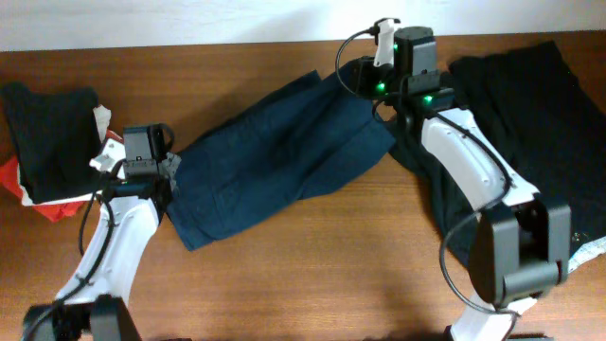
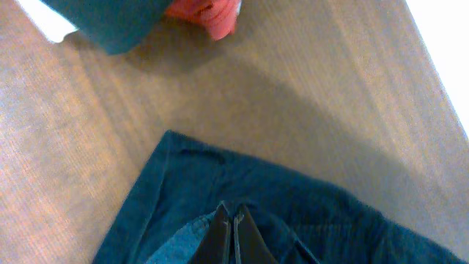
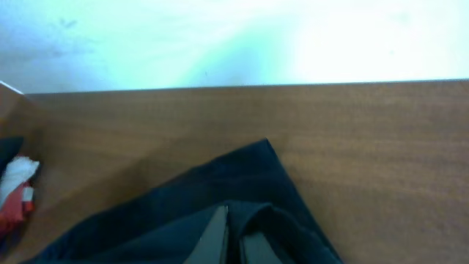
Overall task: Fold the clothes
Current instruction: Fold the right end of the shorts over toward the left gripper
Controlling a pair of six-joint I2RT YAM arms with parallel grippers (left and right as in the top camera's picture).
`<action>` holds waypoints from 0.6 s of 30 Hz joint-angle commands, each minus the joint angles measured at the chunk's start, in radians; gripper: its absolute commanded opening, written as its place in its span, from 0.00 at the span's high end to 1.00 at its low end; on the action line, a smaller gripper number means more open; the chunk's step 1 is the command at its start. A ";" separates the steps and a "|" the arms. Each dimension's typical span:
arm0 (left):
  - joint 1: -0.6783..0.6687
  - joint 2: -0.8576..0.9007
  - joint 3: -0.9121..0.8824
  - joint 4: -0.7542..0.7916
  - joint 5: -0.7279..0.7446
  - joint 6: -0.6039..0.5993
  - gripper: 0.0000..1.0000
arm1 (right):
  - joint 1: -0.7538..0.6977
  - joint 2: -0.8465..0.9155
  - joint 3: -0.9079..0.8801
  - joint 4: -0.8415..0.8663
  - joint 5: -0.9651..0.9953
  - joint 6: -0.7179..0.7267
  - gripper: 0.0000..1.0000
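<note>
Your left fingers (image 2: 220, 238) were pressed together on a fold of the navy garment (image 1: 284, 152), pinching its near-left edge where the cloth bunched at the tips. Your right fingers (image 3: 212, 238) were likewise clamped on the same garment at its far-right end, a ridge of fabric humped over them. From above, the garment hung stretched on a slant between the two grips, low at your left and high at your right. That reads as a hold meant to draw the cloth out and flatten it before a fold is made. The middle hung in the air with a few shallow creases, so no fold looked made yet. A black pile (image 1: 47, 133) sat on the left edge of the worktop over something red (image 1: 57, 204), probably kept apart from the working space. More black clothes (image 1: 530, 104) lay on the right, partly under your right arm; that arm's sweep could drag them, so watch for it.
</note>
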 commanded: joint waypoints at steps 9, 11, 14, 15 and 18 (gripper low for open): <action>0.053 0.052 0.008 0.118 0.105 0.241 0.05 | -0.002 0.077 0.019 0.044 0.013 -0.011 0.28; 0.053 0.052 0.008 -0.049 0.126 0.241 0.01 | -0.002 0.077 0.019 -0.129 0.017 -0.011 0.28; 0.053 0.052 0.007 -0.204 0.126 0.241 0.01 | -0.002 0.077 0.019 -0.324 0.017 -0.055 0.28; 0.053 0.052 0.007 -0.237 0.126 0.241 0.01 | -0.002 0.077 0.019 -0.384 0.021 -0.064 0.28; 0.053 0.060 0.007 -0.254 0.141 0.248 0.01 | -0.002 0.077 0.019 -0.437 0.040 -0.064 0.28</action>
